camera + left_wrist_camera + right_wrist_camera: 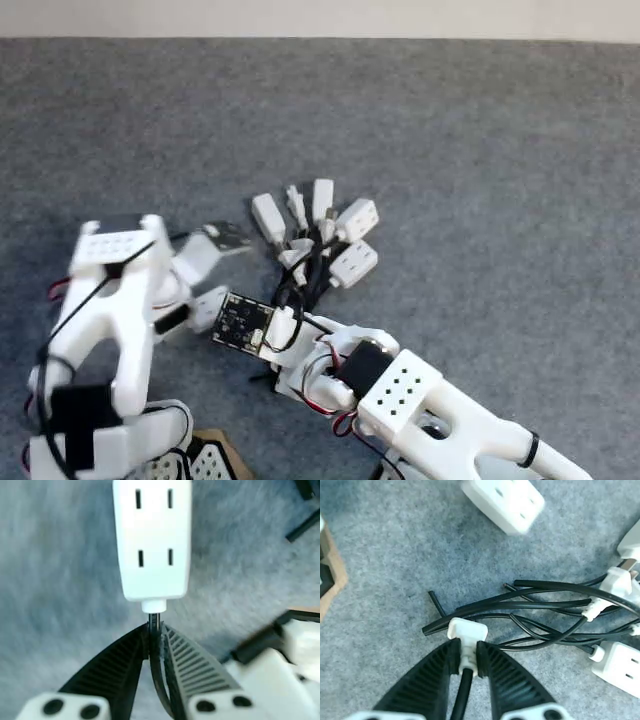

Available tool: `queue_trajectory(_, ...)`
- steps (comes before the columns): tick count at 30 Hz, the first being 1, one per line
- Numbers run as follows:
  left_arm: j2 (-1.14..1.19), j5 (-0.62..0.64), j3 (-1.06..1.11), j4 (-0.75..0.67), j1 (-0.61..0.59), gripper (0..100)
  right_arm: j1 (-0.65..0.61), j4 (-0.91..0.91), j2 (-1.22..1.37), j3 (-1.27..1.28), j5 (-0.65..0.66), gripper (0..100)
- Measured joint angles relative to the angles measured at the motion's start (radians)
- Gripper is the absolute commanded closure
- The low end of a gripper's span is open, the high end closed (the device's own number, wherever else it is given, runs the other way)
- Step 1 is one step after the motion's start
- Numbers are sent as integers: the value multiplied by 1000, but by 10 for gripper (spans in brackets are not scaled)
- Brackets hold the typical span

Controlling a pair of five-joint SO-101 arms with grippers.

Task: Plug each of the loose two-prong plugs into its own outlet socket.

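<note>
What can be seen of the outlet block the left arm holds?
The outlet block is white, smooth, plastic-looking, rectangular with rounded corners. Its face shows two pairs of empty slots. From a collar at one end runs a black cord, pinched between the ribbed jaws of the left gripper. Grey carpet lies behind it.

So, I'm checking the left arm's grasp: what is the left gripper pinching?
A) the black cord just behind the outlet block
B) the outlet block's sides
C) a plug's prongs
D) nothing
A: the left gripper is shut on the black cord right where it leaves the outlet block.
</note>
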Motion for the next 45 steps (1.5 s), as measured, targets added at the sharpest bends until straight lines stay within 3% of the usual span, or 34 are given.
queue_trajectory(5, -71, -84, 68, 37, -92, 883, 6, 0, 0, 0, 0, 992)
queue_trajectory(11, -78, -72, 167, -164, -209, 704, 9, 0, 0, 0, 0, 992)
queue_trajectory(17, -78, -66, 169, -270, -264, 670, 9, 0, 0, 0, 0, 992)
queue_trajectory(21, -78, -25, 135, -233, -201, 670, 9, 0, 0, 0, 0, 992)
queue_trajectory(29, -78, 204, 107, -241, 48, 671, 9, 0, 0, 0, 0, 992)
queue_trajectory(32, -78, 262, 115, -308, 80, 716, 9, 0, 0, 0, 0, 992)
queue_trajectory(40, -78, 276, 224, -387, 89, 986, 9, 0, 0, 0, 0, 992)
queue_trajectory(45, -78, 249, 230, -373, 89, 997, 9, 0, 0, 0, 0, 992)
